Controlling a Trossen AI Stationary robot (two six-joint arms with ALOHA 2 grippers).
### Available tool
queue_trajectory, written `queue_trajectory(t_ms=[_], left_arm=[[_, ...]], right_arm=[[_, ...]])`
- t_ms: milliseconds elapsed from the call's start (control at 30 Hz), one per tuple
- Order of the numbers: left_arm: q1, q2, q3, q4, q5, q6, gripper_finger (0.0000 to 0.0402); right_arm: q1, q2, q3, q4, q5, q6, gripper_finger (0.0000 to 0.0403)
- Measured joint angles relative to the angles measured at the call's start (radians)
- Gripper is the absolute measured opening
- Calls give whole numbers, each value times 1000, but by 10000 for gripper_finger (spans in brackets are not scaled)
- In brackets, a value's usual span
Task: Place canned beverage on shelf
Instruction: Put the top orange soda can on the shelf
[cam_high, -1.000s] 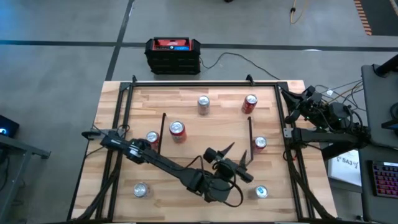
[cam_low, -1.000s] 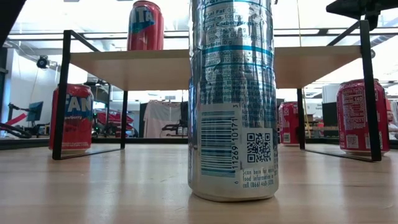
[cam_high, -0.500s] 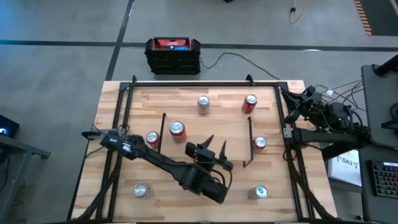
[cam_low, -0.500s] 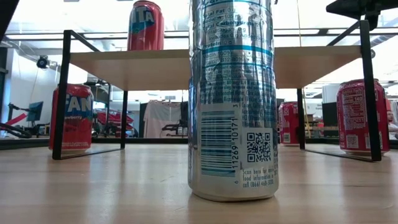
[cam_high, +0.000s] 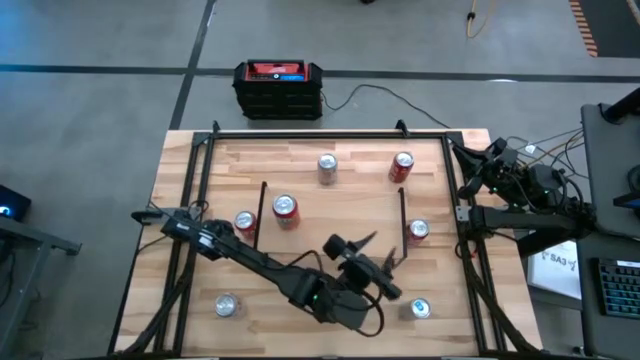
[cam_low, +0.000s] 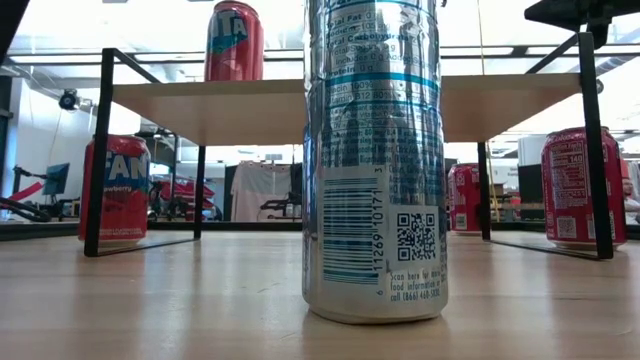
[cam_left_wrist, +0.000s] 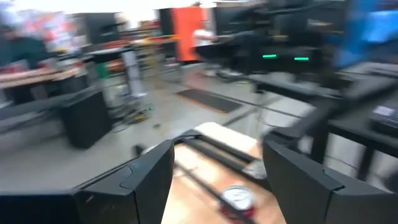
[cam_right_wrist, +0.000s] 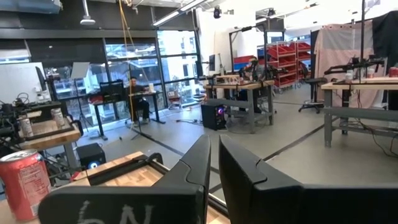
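Observation:
The shelf (cam_high: 335, 222) is a light-wood board on thin black legs at the table's middle; in the low view (cam_low: 200, 105) a red can (cam_low: 234, 40) stands on it, also seen from above (cam_high: 286, 210). Other cans stand on the table: a red one (cam_high: 418, 230) right of the shelf, silver ones (cam_high: 420, 308) (cam_high: 228, 305) near the front. My left gripper (cam_high: 388, 246) is open and empty over the shelf's near right part; its wrist view (cam_left_wrist: 217, 149) shows a red can's top (cam_left_wrist: 239, 198) ahead between the fingers. My right gripper (cam_right_wrist: 214, 162) is shut, parked at the table's right edge (cam_high: 490, 165).
A silver can (cam_high: 327, 165) and a red can (cam_high: 402, 165) stand at the table's far side, another red can (cam_high: 245, 222) left of the shelf. A tall silver can (cam_low: 375, 160) fills the low view's middle. A red-and-black box (cam_high: 278, 88) sits on the floor beyond the table.
My left gripper has swung toward the table's left over the shelf and then back toward the right, turning as it went, and stays open. No can has moved.

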Motion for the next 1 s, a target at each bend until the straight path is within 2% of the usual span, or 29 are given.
queue_trajectory(t_ms=[100, 200, 233, 467, 867, 1000], left_arm=[[2, 0, 0, 86, 67, 87, 231], [-6, 0, 0, 124, -53, 153, 231], [-9, 0, 0, 124, -63, 172, 231], [-19, 0, 0, 121, 59, 183, 231], [-16, -10, -2, 86, 59, 255, 231], [-15, -48, -2, 5, 61, 207, 231]], right_arm=[[0, 0, 0, 0, 0, 0, 22], [0, 0, 0, 0, 0, 0, 22], [0, 0, 0, 0, 0, 0, 22], [0, 0, 0, 0, 0, 0, 22], [0, 0, 0, 0, 0, 0, 22], [0, 0, 0, 0, 0, 0, 22]])
